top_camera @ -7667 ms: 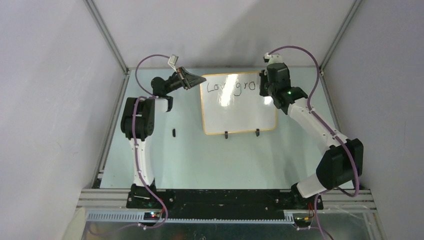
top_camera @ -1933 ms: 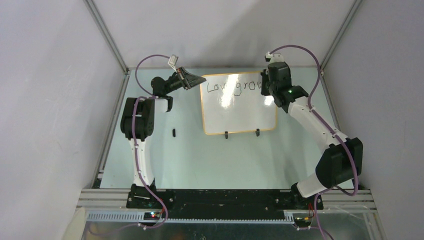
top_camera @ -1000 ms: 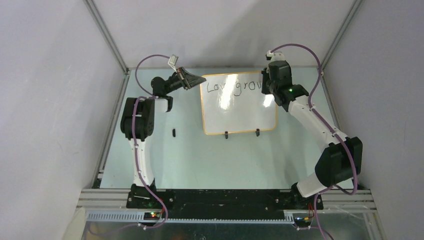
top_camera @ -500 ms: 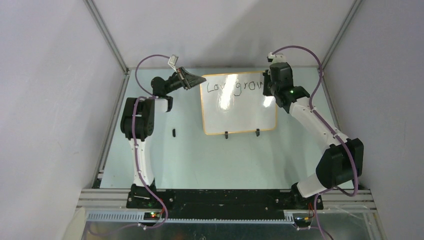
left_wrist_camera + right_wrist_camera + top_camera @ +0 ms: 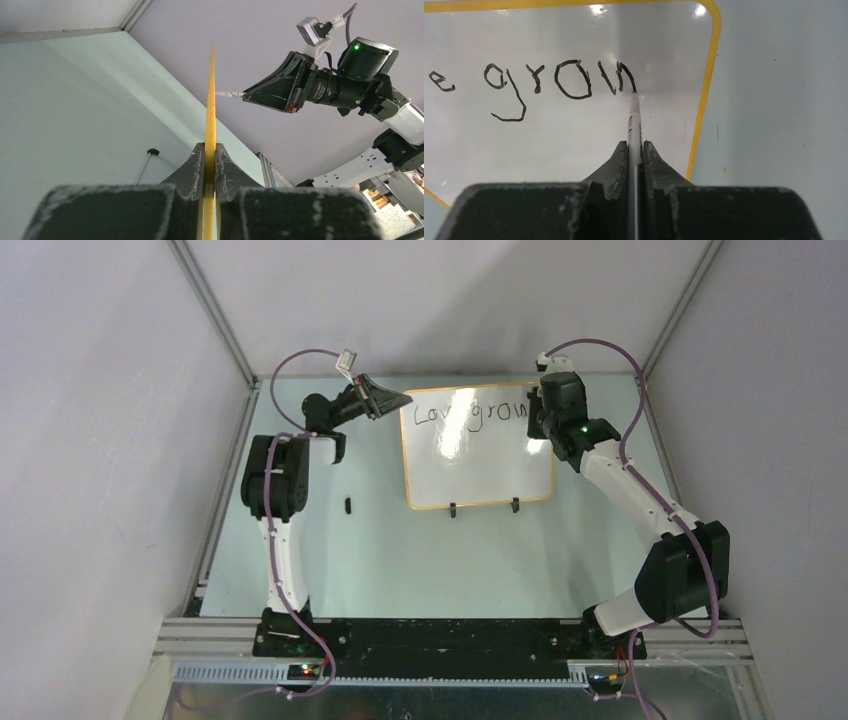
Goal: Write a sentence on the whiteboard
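The whiteboard (image 5: 478,468) stands on the table, white with an orange rim. My left gripper (image 5: 396,400) is shut on its upper left edge; the left wrist view shows the rim (image 5: 211,95) edge-on between the jaws of that gripper (image 5: 210,150). My right gripper (image 5: 536,420) is shut on a white marker (image 5: 634,125), which points down at the board (image 5: 574,135). The marker tip touches the end of the last stroke. The sentence (image 5: 470,415) reads "Love gro" plus part of a "w" (image 5: 616,77), close to the board's right rim.
A small black cap (image 5: 347,505) lies on the table left of the board. Two black stand feet (image 5: 453,508) stick out at the board's near edge. Grey walls and metal frame posts (image 5: 212,315) close in the table on three sides.
My right gripper has moved to the right along the top line with the marker, adding strokes after "gro". The left gripper and the board have not moved.
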Action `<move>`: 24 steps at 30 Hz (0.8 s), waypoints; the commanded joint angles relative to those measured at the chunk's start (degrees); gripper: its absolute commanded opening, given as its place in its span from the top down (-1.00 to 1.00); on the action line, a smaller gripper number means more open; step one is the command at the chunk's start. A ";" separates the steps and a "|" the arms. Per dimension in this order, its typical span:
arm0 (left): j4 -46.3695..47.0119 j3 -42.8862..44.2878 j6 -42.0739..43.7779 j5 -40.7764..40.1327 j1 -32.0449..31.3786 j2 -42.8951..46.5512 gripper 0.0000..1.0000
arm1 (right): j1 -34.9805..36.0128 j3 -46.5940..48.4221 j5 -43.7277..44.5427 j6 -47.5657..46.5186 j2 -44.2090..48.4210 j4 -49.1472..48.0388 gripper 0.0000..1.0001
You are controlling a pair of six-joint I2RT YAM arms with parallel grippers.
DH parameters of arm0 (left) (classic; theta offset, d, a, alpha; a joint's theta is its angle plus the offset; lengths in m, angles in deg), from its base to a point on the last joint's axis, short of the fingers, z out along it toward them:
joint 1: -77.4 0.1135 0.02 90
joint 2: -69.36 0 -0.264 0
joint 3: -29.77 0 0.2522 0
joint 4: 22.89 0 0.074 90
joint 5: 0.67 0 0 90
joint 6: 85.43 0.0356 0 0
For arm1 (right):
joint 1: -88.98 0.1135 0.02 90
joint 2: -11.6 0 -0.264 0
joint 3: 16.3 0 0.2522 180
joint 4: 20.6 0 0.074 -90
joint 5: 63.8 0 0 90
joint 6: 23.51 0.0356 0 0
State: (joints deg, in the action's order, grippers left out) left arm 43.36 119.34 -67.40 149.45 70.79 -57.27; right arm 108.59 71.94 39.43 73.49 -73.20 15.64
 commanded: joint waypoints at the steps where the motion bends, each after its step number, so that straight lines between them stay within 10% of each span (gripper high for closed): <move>1: 1.05 -0.37 1.30 0.63 -0.42 3.57 1.00 | -0.37 -0.23 0.95 0.11 2.08 -1.03 1.00; 24: 0.97 -0.26 1.33 0.62 -0.43 3.40 1.00 | -1.49 6.04 -0.43 -0.79 -1.67 -1.88 1.00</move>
State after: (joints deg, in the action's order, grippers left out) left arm 43.34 119.34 -67.38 149.47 70.79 -57.27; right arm 107.48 74.24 39.17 73.34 -74.07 15.18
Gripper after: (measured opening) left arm 0.101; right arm 0.139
